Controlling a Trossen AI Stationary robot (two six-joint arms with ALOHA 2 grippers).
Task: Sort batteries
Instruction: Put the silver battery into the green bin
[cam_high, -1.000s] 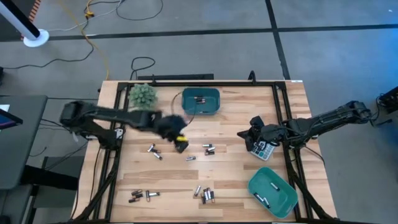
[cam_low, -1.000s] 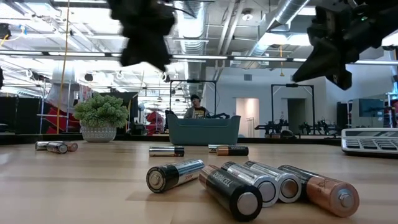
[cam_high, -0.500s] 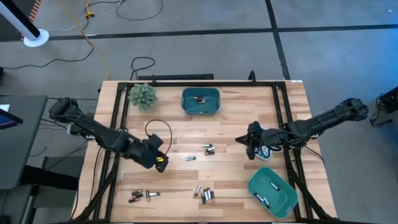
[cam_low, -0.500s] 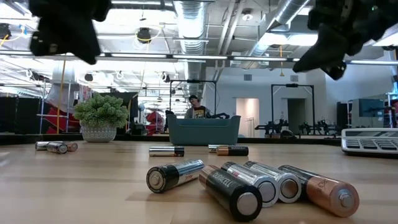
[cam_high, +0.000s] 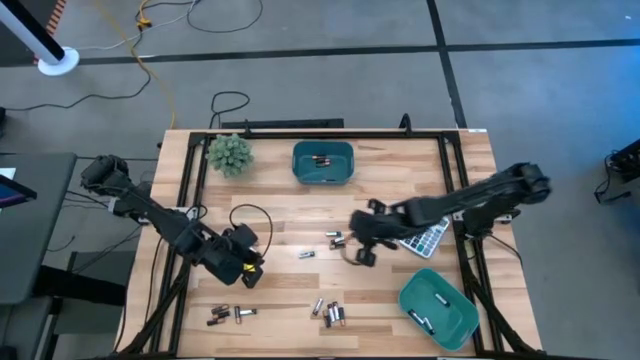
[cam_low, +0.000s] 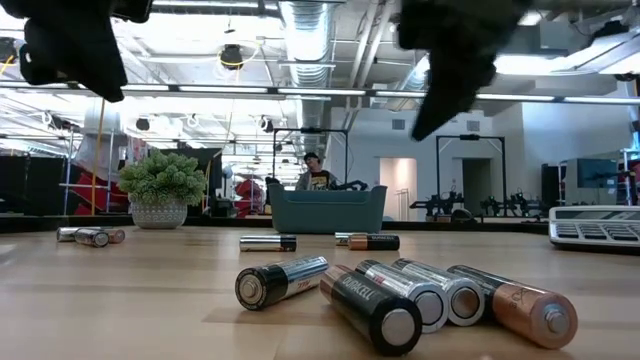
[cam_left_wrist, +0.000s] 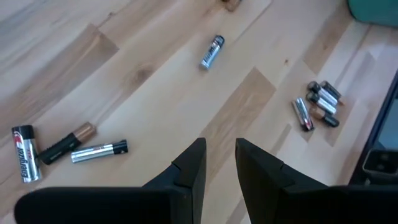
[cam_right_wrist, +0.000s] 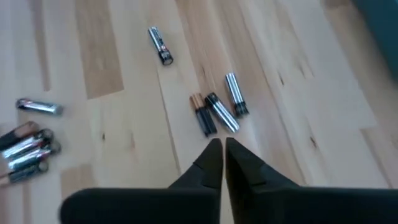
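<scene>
Right pincer clenched, empty, above batteries; left pincer seemingly slightly parted.

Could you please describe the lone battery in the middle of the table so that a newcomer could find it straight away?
Start at the teal bin at the table's far edge, beside the potted plant. Come toward the near edge, past the small cluster of batteries. The single battery lies just beyond, alone on bare wood, touching nothing.

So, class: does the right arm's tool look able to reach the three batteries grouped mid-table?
Probably yes. The right tool hovers beside the battery cluster, fingers nearly shut, with bare table and nothing between them.
</scene>
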